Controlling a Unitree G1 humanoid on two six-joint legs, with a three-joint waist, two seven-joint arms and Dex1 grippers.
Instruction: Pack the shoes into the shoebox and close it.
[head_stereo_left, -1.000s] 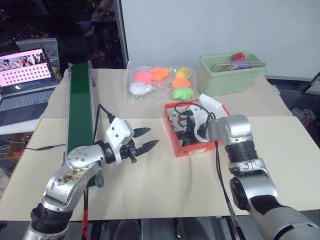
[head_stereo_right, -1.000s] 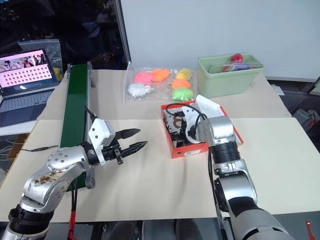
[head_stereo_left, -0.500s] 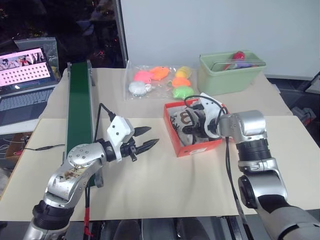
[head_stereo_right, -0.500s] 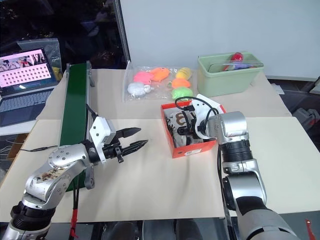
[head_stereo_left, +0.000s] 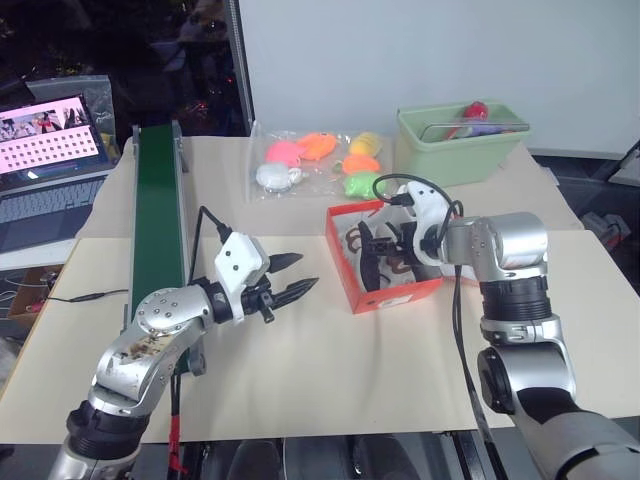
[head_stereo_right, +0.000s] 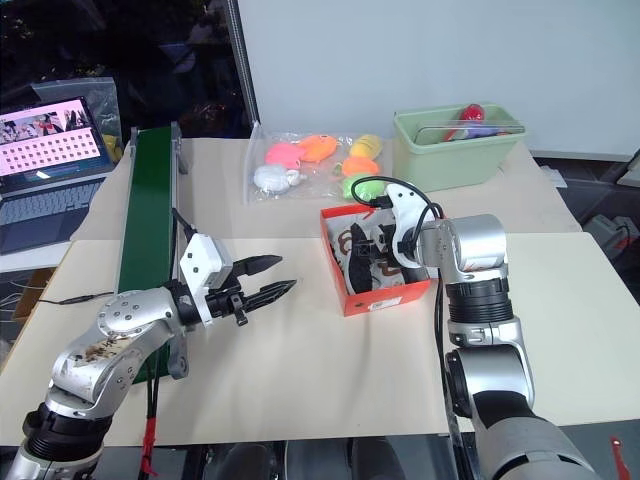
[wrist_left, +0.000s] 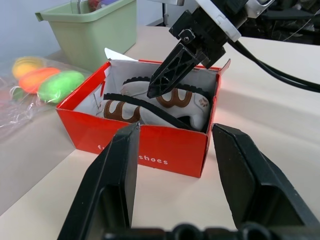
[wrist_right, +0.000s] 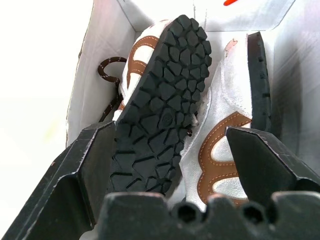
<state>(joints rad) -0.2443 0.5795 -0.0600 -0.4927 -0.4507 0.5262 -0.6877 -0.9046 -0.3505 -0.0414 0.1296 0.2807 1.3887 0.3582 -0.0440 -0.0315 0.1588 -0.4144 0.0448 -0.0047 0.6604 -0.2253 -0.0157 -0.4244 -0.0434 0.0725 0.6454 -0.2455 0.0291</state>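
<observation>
The red shoebox stands open on the table, its white-lined lid tipped back on the right side. Both shoes lie inside it. One is turned with its black sole up, and the other rests on its side, white with brown markings. My right gripper hangs just above them, open and holding nothing, fingers pointing down into the box. To the left of the box, my left gripper hovers level over the table, pointing at the box front, open and empty.
A long green conveyor runs along the left, with a laptop beyond it. A clear bag of bright toys and a pale green bin sit behind the box.
My right gripper has risen a little and shifted slightly, leaving the shoes inside. The left gripper has not moved.
</observation>
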